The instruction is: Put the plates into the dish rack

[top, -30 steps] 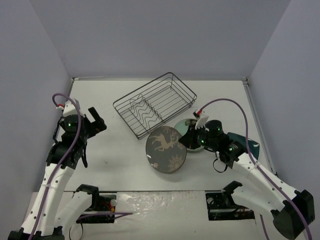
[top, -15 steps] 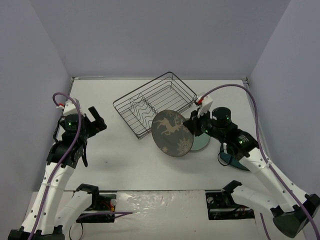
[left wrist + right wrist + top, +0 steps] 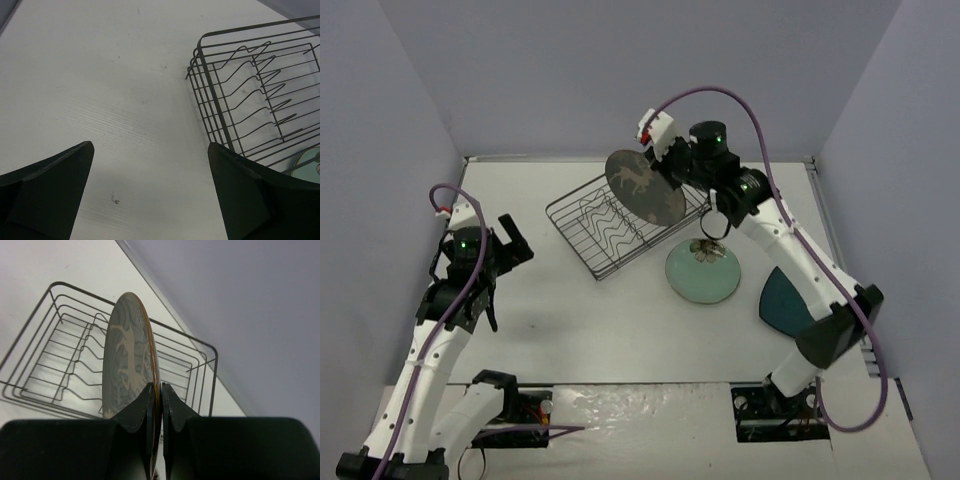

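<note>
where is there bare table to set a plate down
Biggest free patch: the table between the left pincer, the dish rack and the near edge. Smaller strip behind the rack's left end. Crowded: the right side, with the mint-green plate, teal plate and the right pincer holding the deer plate over the rack.

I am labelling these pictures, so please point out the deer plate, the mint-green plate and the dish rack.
deer plate (image 3: 645, 188): top external view, middle of its patterned face.
mint-green plate (image 3: 703, 278): top external view, bare middle below the floral mark.
dish rack (image 3: 209, 102): left wrist view, wires of its end wall.
</note>
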Tool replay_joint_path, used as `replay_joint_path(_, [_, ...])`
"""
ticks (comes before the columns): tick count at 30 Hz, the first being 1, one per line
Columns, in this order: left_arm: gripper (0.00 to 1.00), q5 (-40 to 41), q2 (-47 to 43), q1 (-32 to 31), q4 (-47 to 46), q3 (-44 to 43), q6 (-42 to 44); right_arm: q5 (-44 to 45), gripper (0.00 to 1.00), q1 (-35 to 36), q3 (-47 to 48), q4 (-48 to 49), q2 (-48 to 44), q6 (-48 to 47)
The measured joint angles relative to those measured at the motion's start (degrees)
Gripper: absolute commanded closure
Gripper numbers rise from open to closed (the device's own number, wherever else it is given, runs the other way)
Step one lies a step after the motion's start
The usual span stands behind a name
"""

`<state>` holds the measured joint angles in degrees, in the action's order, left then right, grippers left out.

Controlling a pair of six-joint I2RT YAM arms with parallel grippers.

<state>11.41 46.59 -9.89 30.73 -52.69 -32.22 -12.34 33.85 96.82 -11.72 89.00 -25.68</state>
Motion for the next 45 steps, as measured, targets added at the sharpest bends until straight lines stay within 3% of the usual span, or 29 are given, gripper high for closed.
replay_joint_path(8, [0.03,2.57,3.39,0.0,0.64,-2.36,0.04,-7.1,1.0,-1.25,15.55,-6.2,15.52,-25.18])
replay_joint_path(12, [0.03,4.39,4.63,0.0,1.16,-3.21,0.02,-15.77,1.0,-3.38,25.09,-11.17,22.51,-37.46])
replay_joint_path(20, [0.03,6.99,6.43,0.0,2.59,-3.42,0.09,-23.69,1.0,-6.11,42.27,-17.87,35.71,-54.02])
replay_joint_path(36, [0.03,8.6,9.8,0.0,3.09,-4.91,0.38,-34.35,1.0,-2.68,41.1,-19.77,36.58,-60.25])
replay_joint_path(45, [0.03,8.57,9.99,0.0,3.11,-4.91,0.79,-34.75,1.0,-0.39,40.63,-19.84,38.43,-63.41])
